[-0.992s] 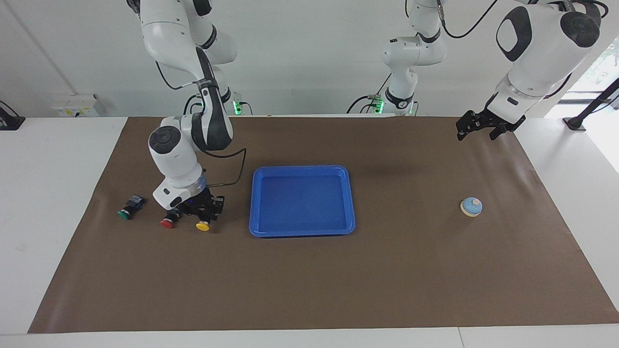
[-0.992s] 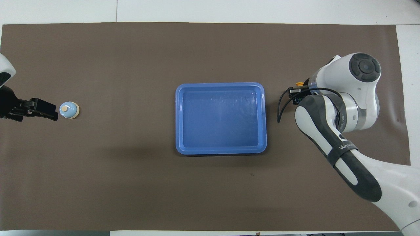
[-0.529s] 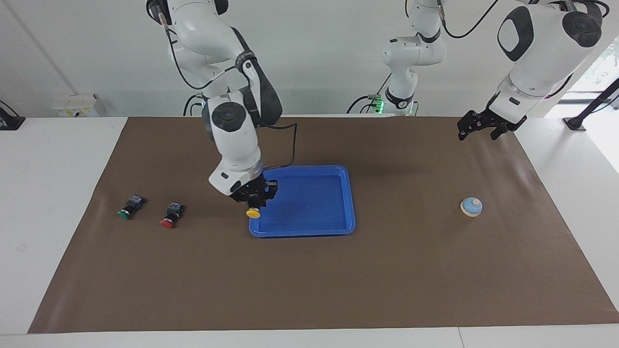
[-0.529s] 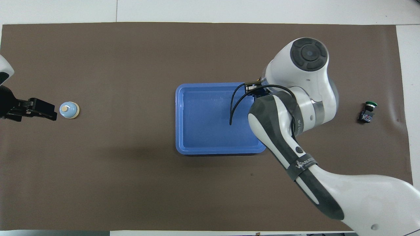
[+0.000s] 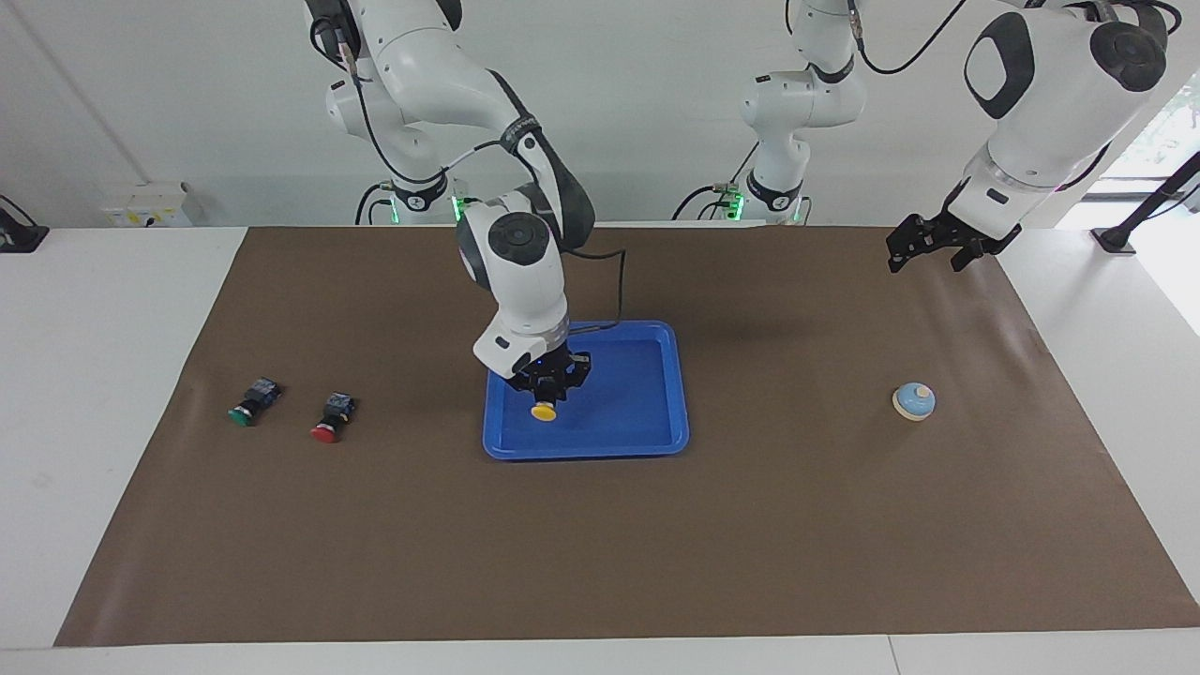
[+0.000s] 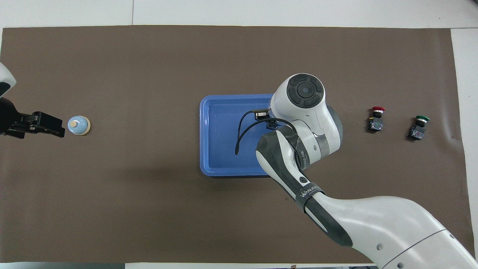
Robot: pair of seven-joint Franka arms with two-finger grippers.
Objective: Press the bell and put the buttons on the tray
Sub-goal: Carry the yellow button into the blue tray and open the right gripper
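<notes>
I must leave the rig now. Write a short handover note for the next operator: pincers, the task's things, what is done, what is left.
Right pincer: shut on the yellow button, over the blue tray, at the tray's end toward the right arm.
Left pincer: waits in the air over the mat, at the left arm's end of the table.
Bell: on the mat at the left arm's end.
Red button and green button: on the mat at the right arm's end, green nearer the table's end.
Done: no button released on the tray yet.
Left: release yellow, move red and green to the tray. Whether the bell was pressed cannot be told.
</notes>
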